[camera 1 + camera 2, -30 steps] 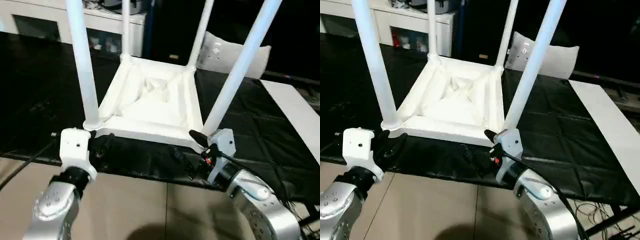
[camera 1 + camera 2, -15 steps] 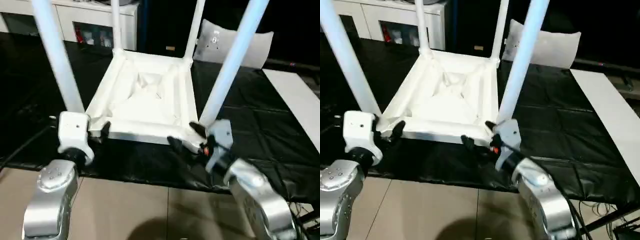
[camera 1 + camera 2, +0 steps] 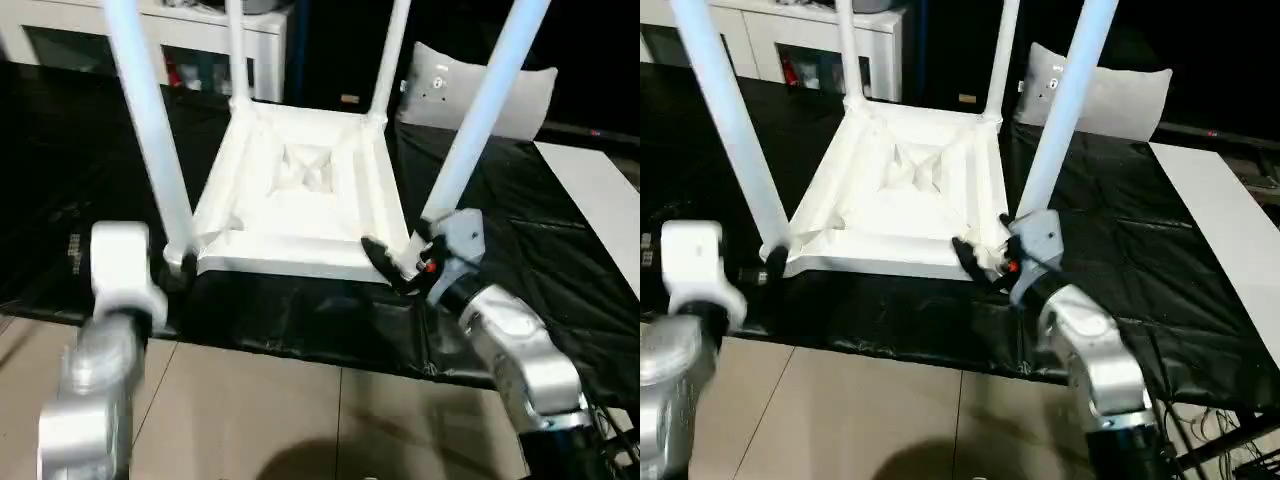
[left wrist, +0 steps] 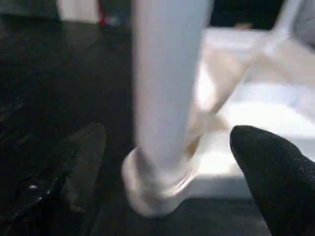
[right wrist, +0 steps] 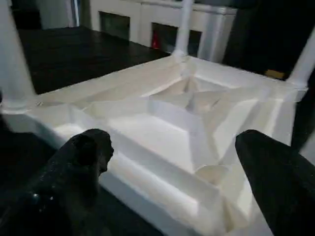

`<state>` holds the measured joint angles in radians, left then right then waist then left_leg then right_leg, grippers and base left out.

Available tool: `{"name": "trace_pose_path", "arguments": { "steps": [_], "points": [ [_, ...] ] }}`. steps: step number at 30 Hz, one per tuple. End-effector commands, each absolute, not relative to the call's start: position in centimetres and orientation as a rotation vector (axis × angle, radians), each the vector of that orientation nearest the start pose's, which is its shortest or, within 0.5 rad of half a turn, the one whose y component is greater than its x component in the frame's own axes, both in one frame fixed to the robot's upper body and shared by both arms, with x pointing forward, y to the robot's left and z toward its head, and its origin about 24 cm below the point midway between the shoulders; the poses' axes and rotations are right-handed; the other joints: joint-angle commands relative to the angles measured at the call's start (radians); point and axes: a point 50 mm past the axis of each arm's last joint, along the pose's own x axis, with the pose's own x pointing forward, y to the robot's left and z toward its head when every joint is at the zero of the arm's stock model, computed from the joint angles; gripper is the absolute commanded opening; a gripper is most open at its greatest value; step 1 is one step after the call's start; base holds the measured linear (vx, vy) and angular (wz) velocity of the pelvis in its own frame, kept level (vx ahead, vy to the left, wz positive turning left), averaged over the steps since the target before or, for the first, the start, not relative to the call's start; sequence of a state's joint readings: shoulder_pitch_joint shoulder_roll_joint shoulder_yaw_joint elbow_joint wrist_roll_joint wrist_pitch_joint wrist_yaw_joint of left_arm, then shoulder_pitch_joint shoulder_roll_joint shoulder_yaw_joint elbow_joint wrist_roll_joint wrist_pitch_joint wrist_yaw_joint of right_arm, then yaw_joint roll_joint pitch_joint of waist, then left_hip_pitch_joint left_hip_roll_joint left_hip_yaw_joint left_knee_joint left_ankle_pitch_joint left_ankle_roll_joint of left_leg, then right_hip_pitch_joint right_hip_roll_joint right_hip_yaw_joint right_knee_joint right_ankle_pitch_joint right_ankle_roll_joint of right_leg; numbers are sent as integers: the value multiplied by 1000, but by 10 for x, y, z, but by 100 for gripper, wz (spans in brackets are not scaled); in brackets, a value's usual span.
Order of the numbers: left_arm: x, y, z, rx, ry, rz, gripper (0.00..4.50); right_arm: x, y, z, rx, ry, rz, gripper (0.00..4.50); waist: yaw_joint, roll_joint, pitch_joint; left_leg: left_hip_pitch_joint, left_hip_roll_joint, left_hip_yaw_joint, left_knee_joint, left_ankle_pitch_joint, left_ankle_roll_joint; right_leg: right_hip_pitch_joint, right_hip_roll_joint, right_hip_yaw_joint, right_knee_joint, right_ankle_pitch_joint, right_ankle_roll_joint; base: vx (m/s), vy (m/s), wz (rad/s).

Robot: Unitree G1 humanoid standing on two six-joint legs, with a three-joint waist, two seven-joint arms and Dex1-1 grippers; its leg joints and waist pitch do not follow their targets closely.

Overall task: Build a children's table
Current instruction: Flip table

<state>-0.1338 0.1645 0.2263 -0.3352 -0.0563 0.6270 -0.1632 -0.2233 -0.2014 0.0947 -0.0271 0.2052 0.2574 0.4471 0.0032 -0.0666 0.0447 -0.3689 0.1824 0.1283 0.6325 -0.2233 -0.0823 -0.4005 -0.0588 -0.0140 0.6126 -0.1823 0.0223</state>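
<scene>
Table (image 3: 300,200) upside down on black mat (image 3: 90,150), top flat, four legs (image 3: 150,130) pointing up, slightly splayed.

Left gripper (image 4: 167,172) wide open astride near-left leg base, holding nothing. Right gripper (image 5: 172,162) wide open at near-right corner, empty.

Risk: bumped leg tips table (sockets possibly loose).

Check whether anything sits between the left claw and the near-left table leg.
Nothing visible does. In the wrist view the left claw stands open with the near-left leg rising between its fingers, the leg seated in its corner socket.
</scene>
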Motion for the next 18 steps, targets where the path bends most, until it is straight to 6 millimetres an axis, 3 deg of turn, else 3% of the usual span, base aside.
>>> {"name": "trace_pose_path", "arguments": {
  "steps": [1,5,7,8,10,11,14,15,18],
  "points": [
    [267,206,99,45,152,-11,444,284,-128,80,-31,42,601,450,-2,21,-45,-2,24,-1,-103,-292,-23,29,-46,24,-75,-307,-128,0,0,0],
    [287,206,97,65,164,0,444,274,-116,73,-26,61,647,450,-3,25,-49,-4,21,4,-101,-246,-14,32,-43,25,-74,-220,-145,0,0,0],
    [291,210,96,75,171,40,409,271,-113,72,-18,69,659,450,-2,23,-53,-3,22,5,-99,-223,-7,36,-45,26,-70,-187,-158,0,0,0],
    [295,212,96,77,170,55,409,268,-110,71,-7,77,672,450,0,30,-52,-2,24,5,-99,-209,-6,35,-44,25,-69,-164,-167,0,0,0],
    [297,214,96,74,167,63,402,266,-107,70,4,84,687,450,-1,27,-52,-5,24,5,-100,-201,-7,40,-45,25,-66,-154,-174,0,0,0],
    [299,214,96,70,165,64,372,265,-106,69,7,86,695,450,-1,31,-53,-2,27,5,-99,-187,-6,39,-45,25,-63,-129,-186,0,0,0],
    [305,214,95,51,163,53,355,259,-99,66,27,114,775,450,0,32,-52,0,28,7,-100,-193,-2,39,-46,25,-63,-121,-197,0,0,0],
    [306,214,95,49,163,51,355,257,-96,65,31,127,800,450,1,37,-51,1,28,7,-101,-201,-3,39,-46,25,-63,-127,-199,0,0,0],
    [308,214,93,46,165,50,319,256,-94,63,33,141,825,450,1,31,-49,1,32,10,-102,-225,-6,37,-49,26,-68,-164,-200,0,0,0]
  ]
}}
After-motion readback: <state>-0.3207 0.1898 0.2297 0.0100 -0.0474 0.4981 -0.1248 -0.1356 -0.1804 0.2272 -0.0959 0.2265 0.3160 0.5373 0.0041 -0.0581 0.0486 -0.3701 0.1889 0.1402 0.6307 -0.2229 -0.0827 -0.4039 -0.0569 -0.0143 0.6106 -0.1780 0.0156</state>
